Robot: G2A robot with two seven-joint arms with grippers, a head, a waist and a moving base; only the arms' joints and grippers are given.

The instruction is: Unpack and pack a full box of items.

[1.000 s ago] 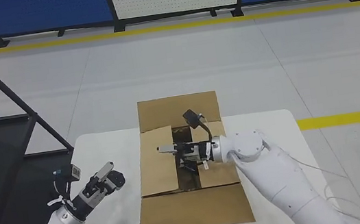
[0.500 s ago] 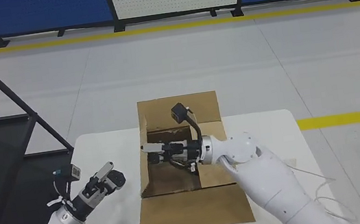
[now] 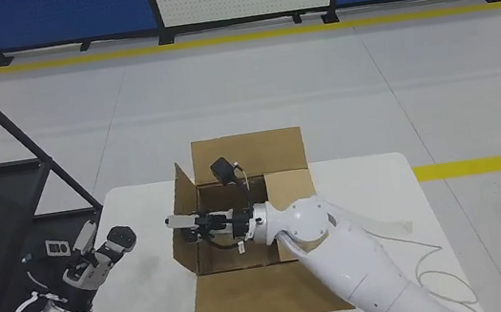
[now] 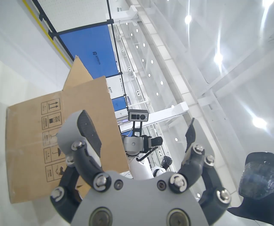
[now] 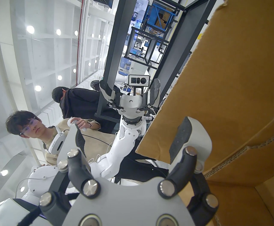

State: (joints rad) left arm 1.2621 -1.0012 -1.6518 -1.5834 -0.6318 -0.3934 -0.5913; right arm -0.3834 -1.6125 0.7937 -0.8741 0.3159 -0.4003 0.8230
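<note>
The brown cardboard box (image 3: 291, 189) stands open in the middle of the white table, its back and front flaps laid flat outward. Its left flap (image 3: 181, 225) stands nearly upright. My right gripper (image 3: 175, 222) is open at that flap's top edge; in its wrist view the right gripper (image 5: 130, 137) has the flap (image 5: 214, 85) against one finger (image 5: 184, 132). My left gripper (image 3: 100, 237) hangs open and holds nothing near the table's left edge, well apart from the box (image 4: 32, 139). Its wrist view has the left gripper (image 4: 139, 128) pointing up towards the ceiling. The box's contents are hidden in shadow.
A black metal rack (image 3: 5, 190) stands close beside the table's left end. Bare table surface (image 3: 154, 295) lies between my left arm and the box. A thin white cable (image 3: 405, 226) trails over the table's right part.
My right gripper swept leftward across the box opening, swinging the left flap from lying over the opening up to nearly vertical. My left arm drew back to the left and tilted upward.
</note>
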